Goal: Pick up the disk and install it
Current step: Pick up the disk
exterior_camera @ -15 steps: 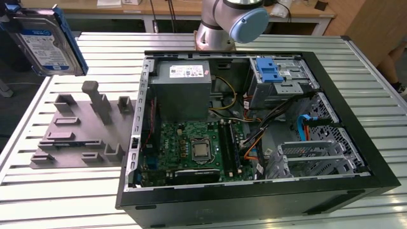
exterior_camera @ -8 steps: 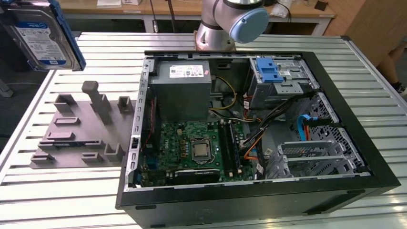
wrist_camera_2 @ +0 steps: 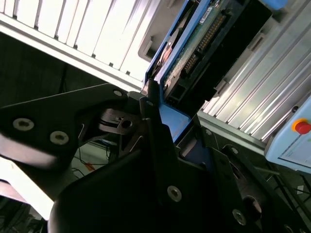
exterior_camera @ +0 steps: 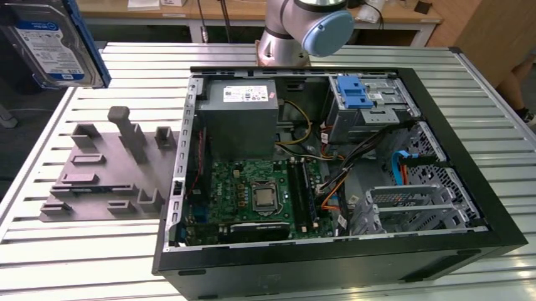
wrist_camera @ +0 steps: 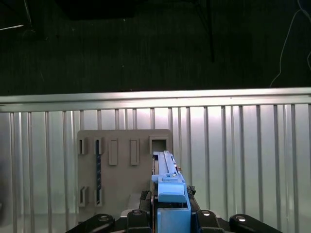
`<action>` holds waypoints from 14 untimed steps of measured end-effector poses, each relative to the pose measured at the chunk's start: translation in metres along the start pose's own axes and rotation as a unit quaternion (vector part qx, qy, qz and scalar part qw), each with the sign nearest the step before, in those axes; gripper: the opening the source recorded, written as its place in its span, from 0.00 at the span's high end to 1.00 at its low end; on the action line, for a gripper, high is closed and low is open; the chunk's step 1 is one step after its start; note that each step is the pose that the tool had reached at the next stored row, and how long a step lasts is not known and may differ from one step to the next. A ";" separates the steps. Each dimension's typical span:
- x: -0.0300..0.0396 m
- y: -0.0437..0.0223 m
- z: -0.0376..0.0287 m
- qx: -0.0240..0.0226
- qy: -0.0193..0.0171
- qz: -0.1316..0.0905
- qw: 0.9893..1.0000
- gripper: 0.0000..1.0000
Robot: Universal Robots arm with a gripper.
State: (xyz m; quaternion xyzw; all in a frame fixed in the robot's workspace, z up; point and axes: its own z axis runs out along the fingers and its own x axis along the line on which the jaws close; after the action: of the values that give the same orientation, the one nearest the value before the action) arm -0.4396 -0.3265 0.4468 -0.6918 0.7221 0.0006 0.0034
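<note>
The disk (exterior_camera: pixel 52 45), a silver drive with a blue-and-white label in a blue carrier, hangs high in the air at the exterior view's upper left, beyond the table's corner. In the second wrist view my gripper (wrist_camera_2: pixel 151 94) is shut on the disk (wrist_camera_2: pixel 201 41), its dark fingers (wrist_camera_2: pixel 156 127) clamping the blue carrier's edge. The first wrist view shows the disk (wrist_camera: pixel 167 182) edge-on, standing out from the gripper (wrist_camera: pixel 167 216) above the grey fixture plate (wrist_camera: pixel 121 170).
An open computer case (exterior_camera: pixel 335 169) lies on the slatted metal table (exterior_camera: pixel 84 263), with a grey power-supply box (exterior_camera: pixel 238 116), a motherboard (exterior_camera: pixel 260 200) and a blue caddy (exterior_camera: pixel 355 91) in its drive bay. The grey slotted fixture plate (exterior_camera: pixel 105 169) sits beside the case.
</note>
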 end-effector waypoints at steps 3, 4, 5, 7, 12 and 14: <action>0.0000 0.0000 -0.0054 0.000 0.000 0.000 1.000 0.64; -0.0001 0.0000 -0.0075 0.000 0.000 0.000 1.000 0.64; -0.0001 0.0000 -0.0097 0.000 0.000 0.000 1.000 0.64; -0.0001 0.0000 -0.0146 0.000 0.000 0.000 1.000 0.64; -0.0002 -0.0001 -0.0254 0.000 0.000 0.000 1.000 0.64; -0.0002 -0.0001 -0.0278 0.000 0.000 0.000 1.000 0.64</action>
State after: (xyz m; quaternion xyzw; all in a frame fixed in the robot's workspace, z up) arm -0.4396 -0.3265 0.4745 -0.6918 0.7221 0.0006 0.0033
